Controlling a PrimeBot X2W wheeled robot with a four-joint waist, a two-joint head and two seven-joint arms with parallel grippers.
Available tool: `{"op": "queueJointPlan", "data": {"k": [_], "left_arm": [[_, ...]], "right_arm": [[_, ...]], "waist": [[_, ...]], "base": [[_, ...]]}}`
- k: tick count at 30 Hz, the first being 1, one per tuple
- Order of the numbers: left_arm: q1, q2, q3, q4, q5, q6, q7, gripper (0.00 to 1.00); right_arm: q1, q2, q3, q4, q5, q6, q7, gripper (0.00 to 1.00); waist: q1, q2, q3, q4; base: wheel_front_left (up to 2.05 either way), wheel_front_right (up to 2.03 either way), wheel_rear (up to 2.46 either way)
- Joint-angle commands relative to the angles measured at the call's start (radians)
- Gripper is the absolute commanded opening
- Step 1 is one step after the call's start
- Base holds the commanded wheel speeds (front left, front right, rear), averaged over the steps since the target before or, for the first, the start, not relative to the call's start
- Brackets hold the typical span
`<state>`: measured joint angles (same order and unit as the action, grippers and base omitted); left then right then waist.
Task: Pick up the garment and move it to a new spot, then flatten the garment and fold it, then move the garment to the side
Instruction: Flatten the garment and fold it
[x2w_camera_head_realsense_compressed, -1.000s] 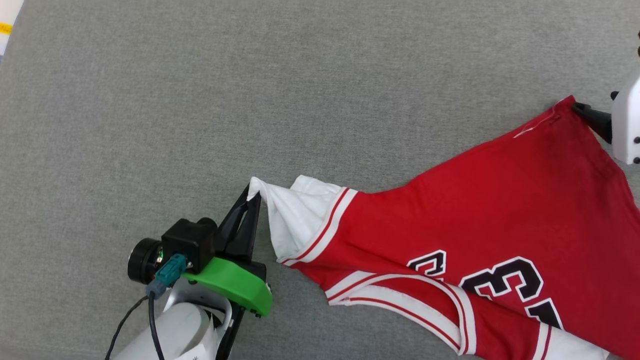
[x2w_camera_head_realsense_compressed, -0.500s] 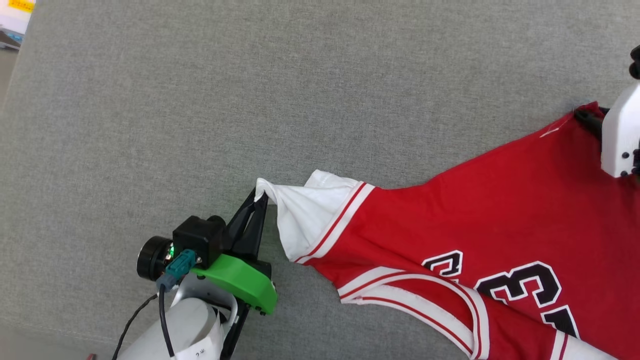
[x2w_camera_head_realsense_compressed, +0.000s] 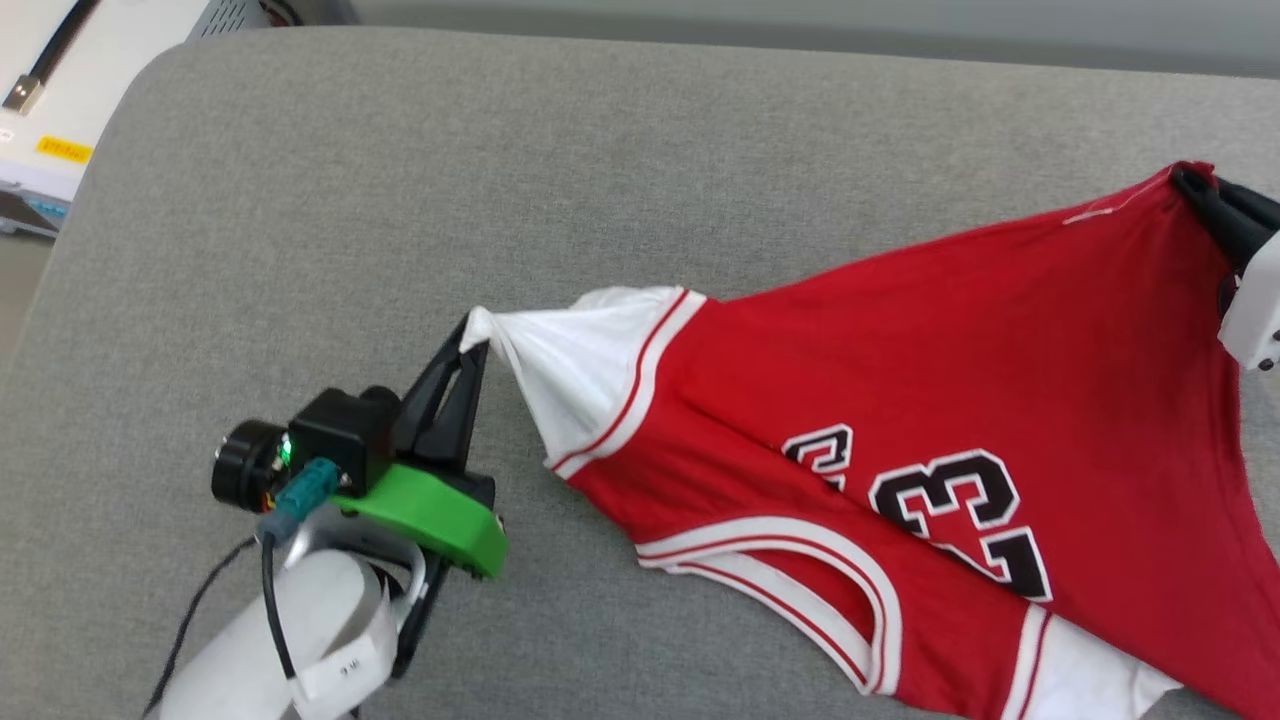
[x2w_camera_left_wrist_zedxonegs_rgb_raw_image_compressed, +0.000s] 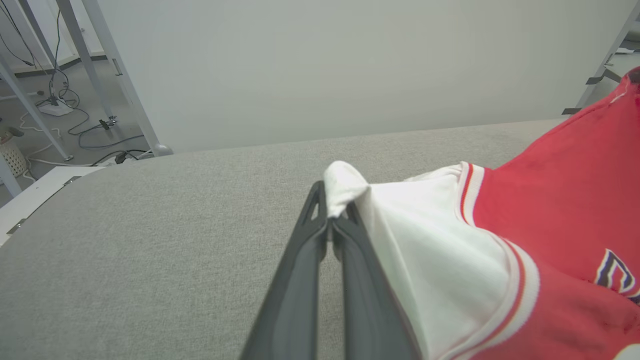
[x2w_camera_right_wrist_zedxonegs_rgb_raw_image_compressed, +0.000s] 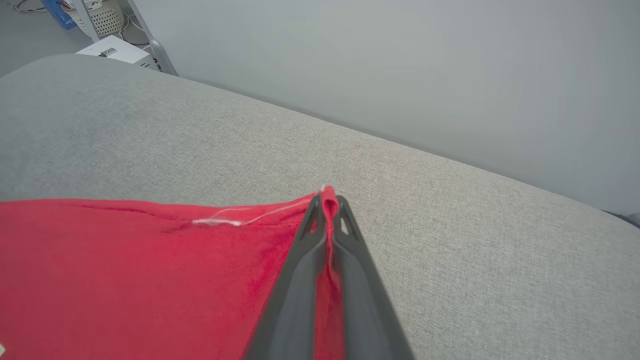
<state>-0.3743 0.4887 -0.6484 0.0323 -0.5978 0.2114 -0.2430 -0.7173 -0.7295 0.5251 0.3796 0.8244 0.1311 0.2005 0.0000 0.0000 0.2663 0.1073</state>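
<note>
Nearest, at the sleeve end of the red jersey, the left gripper is clamped on the bunched tip of a white sleeve. The jersey (black numerals 23 facing up) lies stretched out across the grey padded bench. At the jersey's far red corner, the right gripper is pinched tight on the fabric edge.

garment soft matt knit cloth; grey surface coarse woven fabric
</note>
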Motion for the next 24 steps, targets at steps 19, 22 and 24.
{"op": "queueJointPlan", "data": {"k": [19, 22, 24], "left_arm": [[-0.872, 0.011, 0.058, 0.011, 0.095, -0.223, 0.254, 0.00], [-1.027, -0.010, 0.062, 0.086, 0.112, -0.262, 0.269, 0.00], [-1.127, -0.026, 0.065, 0.136, 0.122, -0.280, 0.271, 0.00]], "right_arm": [[-0.271, 0.113, -0.302, -0.253, -0.241, 0.000, -0.002, 0.00], [-0.412, 0.136, -0.327, -0.212, -0.287, 0.000, -0.002, 0.00], [-0.508, 0.145, -0.329, -0.172, -0.319, 0.000, -0.003, 0.00]], "waist": [[0.0000, 0.0000, 0.163, -0.137], [0.0000, 0.0000, 0.224, -0.142], [0.0000, 0.0000, 0.260, -0.144]], "base": [[0.00, 0.00, 0.00], [0.00, 0.00, 0.00], [0.00, 0.00, 0.00]]}}
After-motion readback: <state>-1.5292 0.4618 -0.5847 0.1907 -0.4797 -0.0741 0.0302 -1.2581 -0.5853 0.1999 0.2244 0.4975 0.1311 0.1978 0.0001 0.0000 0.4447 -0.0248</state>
